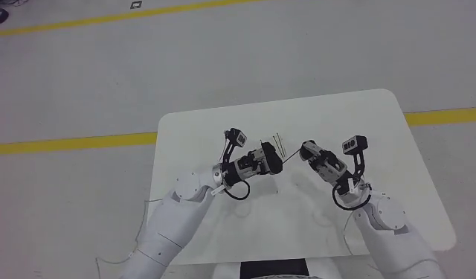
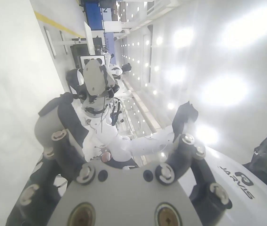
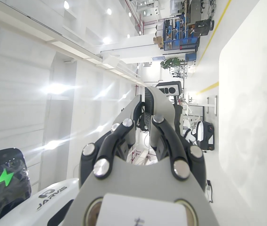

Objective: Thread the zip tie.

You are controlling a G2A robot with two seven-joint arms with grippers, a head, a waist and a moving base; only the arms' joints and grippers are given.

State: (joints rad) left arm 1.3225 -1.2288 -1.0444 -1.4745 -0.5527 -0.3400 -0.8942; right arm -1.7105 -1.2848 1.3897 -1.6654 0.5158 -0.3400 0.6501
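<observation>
Zip tie (image 1: 291, 156) in right end effector (image 1: 303, 148) — spare ties (image 1: 277, 141) nearby, table (image 1: 357, 115)

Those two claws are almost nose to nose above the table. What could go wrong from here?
The zip tie sticking out of the shut right gripper looks thin and bendy; it may flex off aim. The open left gripper is close by, so the two could bump. Spare ties lying on the table nearby could get swept aside.
</observation>
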